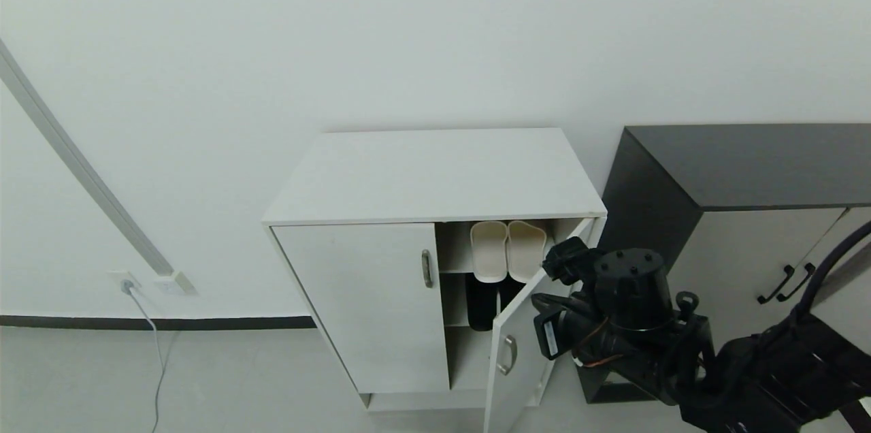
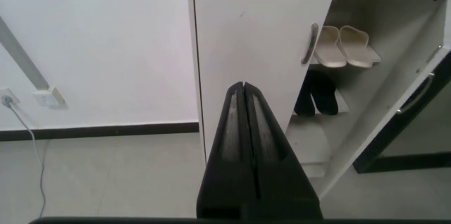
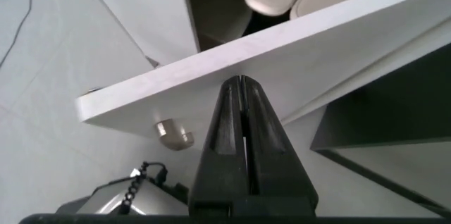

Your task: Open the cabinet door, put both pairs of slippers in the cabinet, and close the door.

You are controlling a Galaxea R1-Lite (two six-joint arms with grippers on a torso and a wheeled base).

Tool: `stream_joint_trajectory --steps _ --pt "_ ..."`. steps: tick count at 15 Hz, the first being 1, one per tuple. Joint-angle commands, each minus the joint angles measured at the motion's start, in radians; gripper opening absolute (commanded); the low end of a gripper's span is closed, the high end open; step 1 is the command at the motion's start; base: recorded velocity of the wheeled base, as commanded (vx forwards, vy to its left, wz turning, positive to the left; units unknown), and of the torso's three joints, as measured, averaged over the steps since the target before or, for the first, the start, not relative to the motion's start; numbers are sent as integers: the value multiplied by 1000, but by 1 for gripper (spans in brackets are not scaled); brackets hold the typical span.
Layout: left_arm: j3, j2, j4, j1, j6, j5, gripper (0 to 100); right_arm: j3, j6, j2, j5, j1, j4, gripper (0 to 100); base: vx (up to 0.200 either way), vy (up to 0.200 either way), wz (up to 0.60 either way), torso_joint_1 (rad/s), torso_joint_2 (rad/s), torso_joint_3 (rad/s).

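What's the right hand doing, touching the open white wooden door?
Cannot tell. Right wrist view: the right hand ends over the open white wooden door, hiding any contact or gap.

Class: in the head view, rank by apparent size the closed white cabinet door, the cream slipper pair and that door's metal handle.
Largest: closed white cabinet door.
Next: cream slipper pair.
Smallest: grey metal handle.
None look alike.

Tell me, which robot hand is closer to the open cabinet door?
Right. The right gripper sits up against the open door; the left gripper hangs farther back, facing the closed door.
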Motion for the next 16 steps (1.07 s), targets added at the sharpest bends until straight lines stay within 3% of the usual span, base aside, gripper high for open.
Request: stream_joint_trajectory --steps 1,16 --pt "0 0 0 0 -1 0 0 -48 0 52 0 -7 0 0 0 0 0 0 0 0" --pt "0 0 -1 0 -4 2 0 -386 -8 293 3 -102 7 0 0 0 0 0 0 0"
